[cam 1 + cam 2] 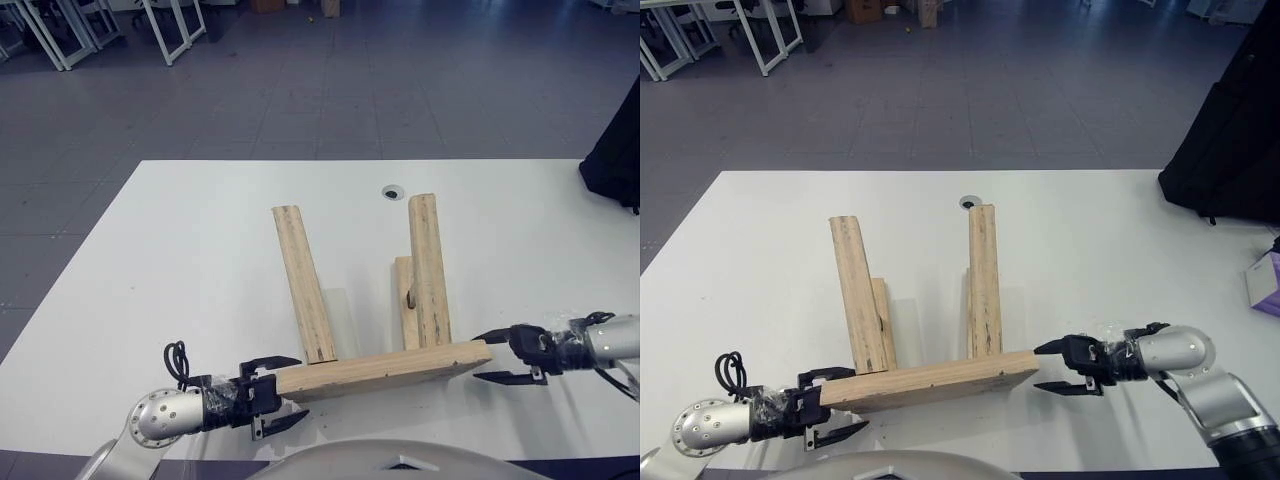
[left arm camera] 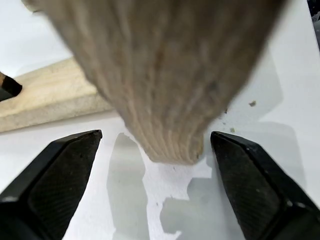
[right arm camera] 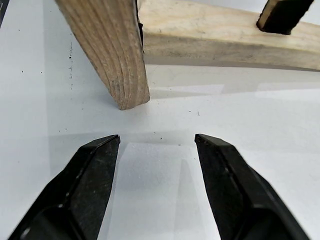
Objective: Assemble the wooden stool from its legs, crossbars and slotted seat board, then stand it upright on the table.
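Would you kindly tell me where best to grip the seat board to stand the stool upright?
I would grip the seat board at its two short ends, one hand from each side. Its legs point away from the robot, so both ends are free. The left hand is open around the left end; the right hand is open just off the right end.

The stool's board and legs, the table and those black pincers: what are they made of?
Seat board and legs: pale, bare-looking wood with visible grain and dark specks, no gloss. Table: smooth white top with faint reflections, probably laminate. Right gripper, its fingers: matte black, likely plastic or rubber, hard to tell which.
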